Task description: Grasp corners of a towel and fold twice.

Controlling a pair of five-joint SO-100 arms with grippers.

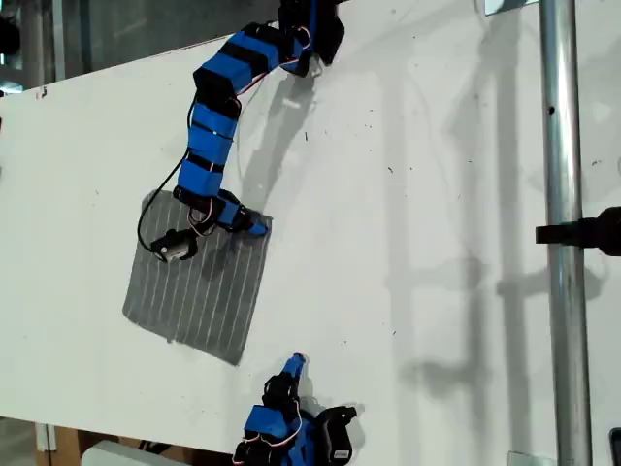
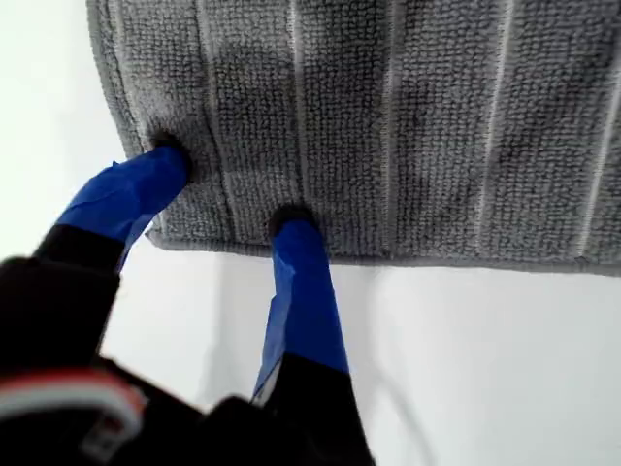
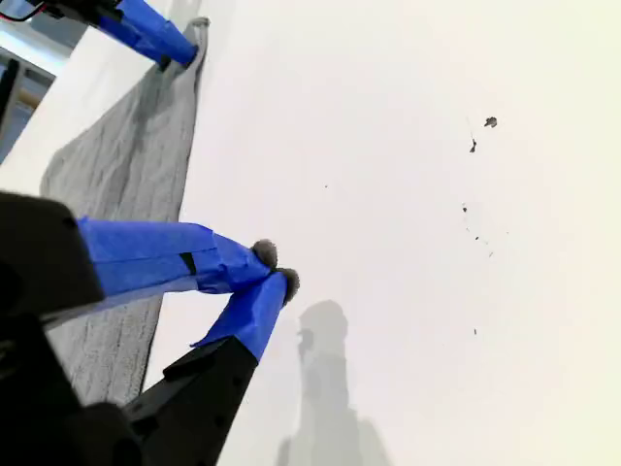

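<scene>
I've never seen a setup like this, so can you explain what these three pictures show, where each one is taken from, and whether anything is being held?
These are two small blue robot arms on a white table. One picture looks down from above; the other two come from cameras riding on each arm's gripper. A gray striped towel lies flat on the table. My first gripper belongs to the arm reaching in from the top of the exterior view; its two blue fingers are spread open, tips pressing on the towel near one corner, not pinching it yet. My second gripper, at the bottom of the exterior view, is closed on nothing, hovering beside the towel.
</scene>
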